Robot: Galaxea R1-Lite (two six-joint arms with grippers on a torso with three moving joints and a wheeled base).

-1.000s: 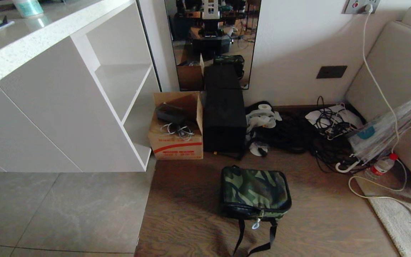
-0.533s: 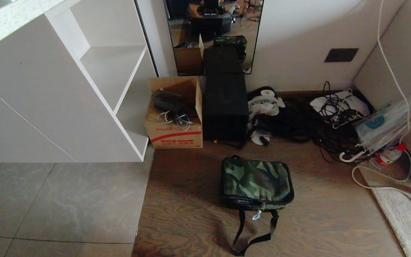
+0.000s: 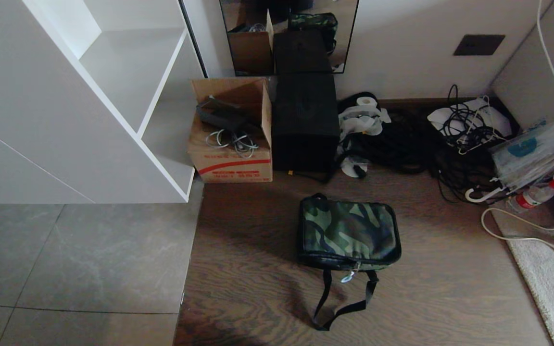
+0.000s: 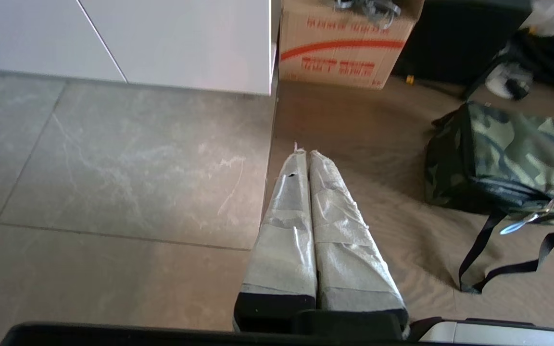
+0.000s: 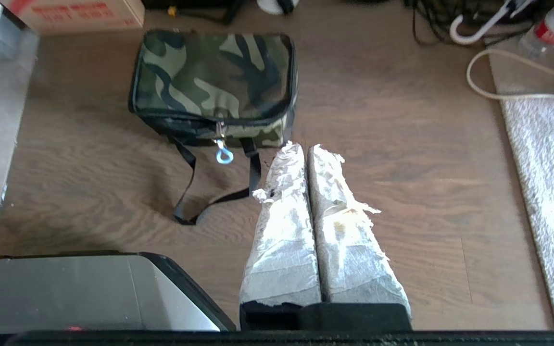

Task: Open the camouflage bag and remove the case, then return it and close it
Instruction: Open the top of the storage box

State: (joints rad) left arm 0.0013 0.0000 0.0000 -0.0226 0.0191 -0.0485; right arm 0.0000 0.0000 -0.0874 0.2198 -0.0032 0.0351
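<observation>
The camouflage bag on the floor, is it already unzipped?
No, the camouflage bag is zipped shut, its lid flat and the zipper pull hanging at the front edge.

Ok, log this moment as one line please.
stage: approach | camouflage bag: zipped shut, on wood floor | case: not visible | left gripper: shut, empty | right gripper: shut, empty, high above the floor

Camouflage bag (image 3: 348, 231): soft matt cloth w/ black webbing strap (image 3: 344, 300), small metal zip pull. Floor (image 3: 431, 288): grained wood, matt; grey stone-look tile at 9 o'clock. Cardboard box (image 3: 231, 161) at 11 o'clock, plain paper finish. Both grippers' fingers (image 5: 301, 192) wrapped in rough, frayed white tape.
</observation>
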